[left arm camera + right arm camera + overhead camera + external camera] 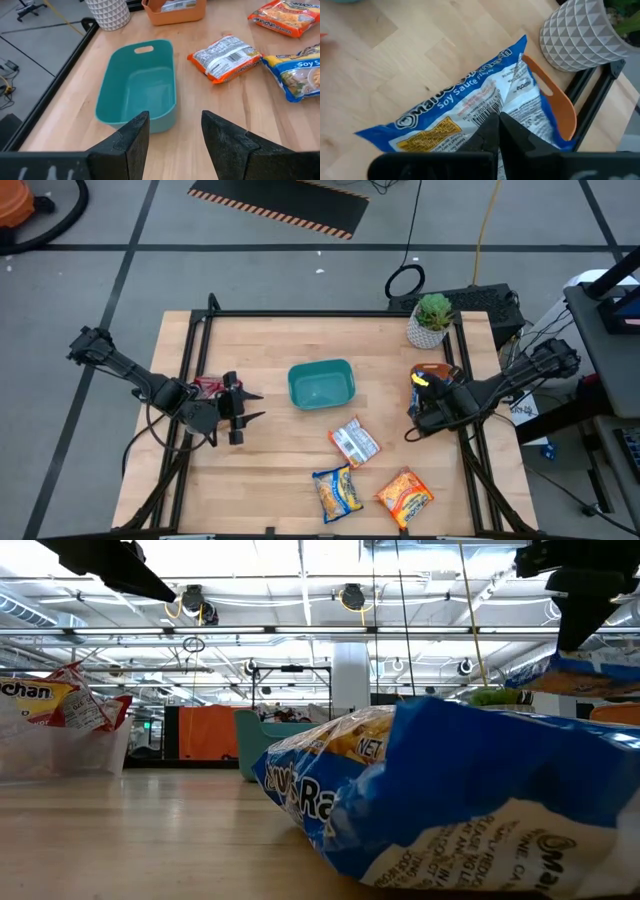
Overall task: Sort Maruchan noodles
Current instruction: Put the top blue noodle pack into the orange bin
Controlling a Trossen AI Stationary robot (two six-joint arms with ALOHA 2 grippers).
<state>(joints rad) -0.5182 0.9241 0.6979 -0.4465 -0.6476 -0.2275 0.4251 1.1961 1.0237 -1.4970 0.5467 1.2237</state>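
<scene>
Seen from above, the left gripper (243,408) is held over the table's (270,480) left part, between a clear bin (205,388) at the left edge and the teal bin (321,383) near the centre. Its fingers (131,137) are spread with nothing between them; the left wrist view shows the teal bin (136,95) empty just beyond them.

The right gripper (420,402) is at the right edge, over the orange tray (436,370). Its fingers (499,131) are pressed together on the middle of a blue packet (465,112); this is plain in the right wrist view, where the packet lies against the tray's rim (557,107) beside a white pot (582,32). From above, that packet is mostly hidden under the gripper.

Three packets lie loose on the table's near half: a white-and-orange one (354,442) just nearer than the teal bin, a blue-and-yellow one (337,492) and an orange one (405,496) close to the near edge. All three also appear in the left wrist view: white-and-orange (224,56), blue-and-yellow (297,72), orange (290,16).

Red packets in the clear bin are seen from above only as a red patch; the low view shows them standing in it (60,745). The low view is otherwise filled by the blue-and-yellow packet (470,810), lying close to the camera.
</scene>
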